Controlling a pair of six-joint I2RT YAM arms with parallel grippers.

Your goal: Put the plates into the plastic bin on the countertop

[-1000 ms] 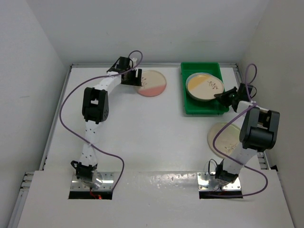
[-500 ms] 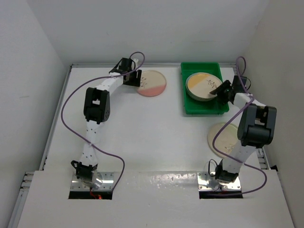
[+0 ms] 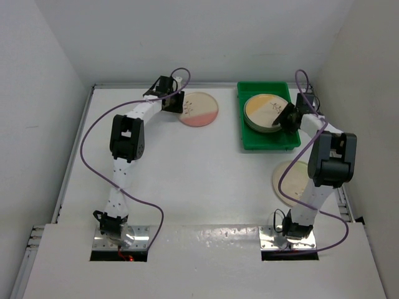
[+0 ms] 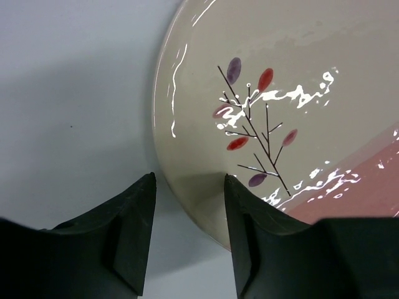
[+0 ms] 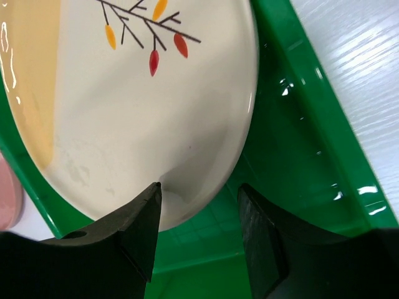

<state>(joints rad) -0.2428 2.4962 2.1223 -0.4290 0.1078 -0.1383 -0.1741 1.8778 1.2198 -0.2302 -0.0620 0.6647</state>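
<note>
A cream plate with a pink segment (image 3: 201,109) lies on the white countertop (image 3: 187,168) at the back. My left gripper (image 3: 181,104) is open at its left rim. In the left wrist view the plate (image 4: 280,75) has its rim between the fingers of the gripper (image 4: 190,187), one over the countertop, one over the plate. The green plastic bin (image 3: 249,141) holds a plate with a yellow segment (image 3: 265,111). My right gripper (image 3: 286,119) is open at that plate's right edge. In the right wrist view its gripper (image 5: 199,190) straddles the rim of the plate (image 5: 124,112) above the bin floor (image 5: 293,143).
A third cream plate (image 3: 285,178) lies on the countertop in front of the bin, partly hidden by the right arm. A cream edge (image 5: 6,193) shows under the yellow plate. White walls close in the back and sides.
My right gripper has turned and shifted slightly over the yellow plate's edge. The left arm has barely moved.
</note>
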